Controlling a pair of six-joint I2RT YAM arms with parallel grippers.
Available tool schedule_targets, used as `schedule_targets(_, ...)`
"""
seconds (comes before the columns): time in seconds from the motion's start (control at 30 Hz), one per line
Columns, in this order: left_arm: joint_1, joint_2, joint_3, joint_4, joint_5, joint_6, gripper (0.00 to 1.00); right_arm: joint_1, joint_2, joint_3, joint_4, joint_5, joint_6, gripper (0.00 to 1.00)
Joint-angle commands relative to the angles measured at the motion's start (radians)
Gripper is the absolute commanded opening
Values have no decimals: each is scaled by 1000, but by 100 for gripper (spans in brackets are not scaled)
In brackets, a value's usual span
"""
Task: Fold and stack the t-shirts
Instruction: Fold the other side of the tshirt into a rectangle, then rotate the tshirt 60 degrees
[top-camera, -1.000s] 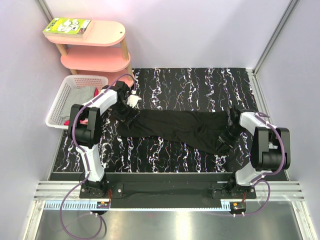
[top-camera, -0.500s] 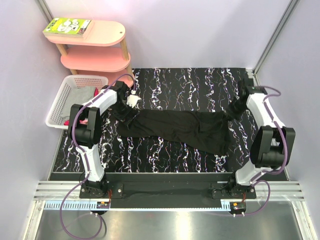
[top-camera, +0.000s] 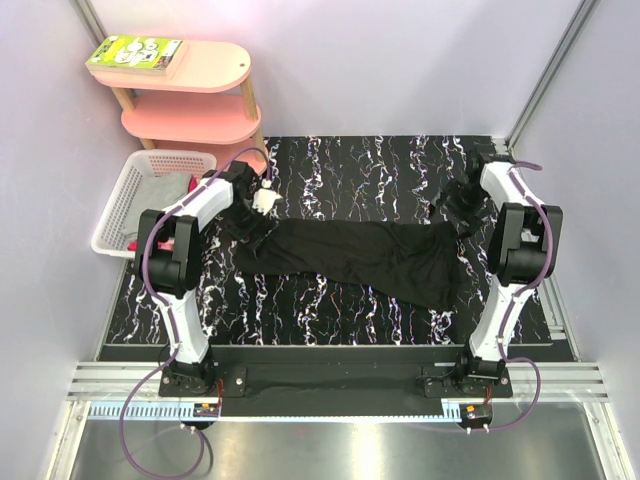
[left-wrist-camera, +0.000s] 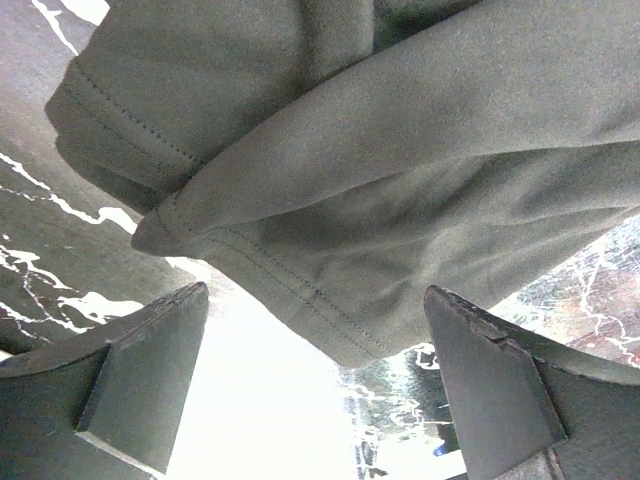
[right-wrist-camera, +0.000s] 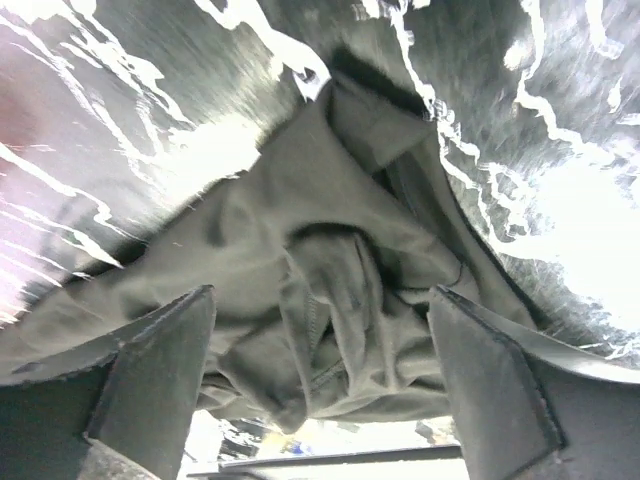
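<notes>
Top external view: a white plastic lattice basket (top-camera: 118, 218) holds grey cloth (top-camera: 160, 190), partly hidden by the left arm. The left gripper (left-wrist-camera: 315, 295) gapes wide around a hem of the black t-shirt (top-camera: 370, 255), pinching nothing. The shirt lies bunched lengthwise, its shape unclear. The right gripper (right-wrist-camera: 322, 295) hangs wide open and empty over its crumpled right end.

Top view bright, even, sharp; wrist views wash the black t-shirt (left-wrist-camera: 400, 150) grey, with white glare.
</notes>
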Motion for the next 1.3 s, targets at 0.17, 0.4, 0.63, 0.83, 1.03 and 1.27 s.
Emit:
schedule_targets(0.17,-2,-58,50,-20,3,4,95,-14,-236,111,-66,-88,-22,97)
schedule_targets(0.4,-83,3,160,-26,6,-28,95,37,-466,-405,49,-242,29,89)
schedule_targets(0.63,-192,86,281,-50,-15,-41,95,40,-350,-512,150,-285,9,88)
schedule_targets(0.83,-203,201,349,-64,-29,-48,95,40,-218,-417,150,-233,-19,88)
schedule_targets(1.03,-198,253,320,-58,-89,-27,95,40,-157,-375,133,-185,-31,91)
schedule_targets(1.27,-198,151,156,-47,-78,-18,95,37,-30,-202,118,-165,-46,93)
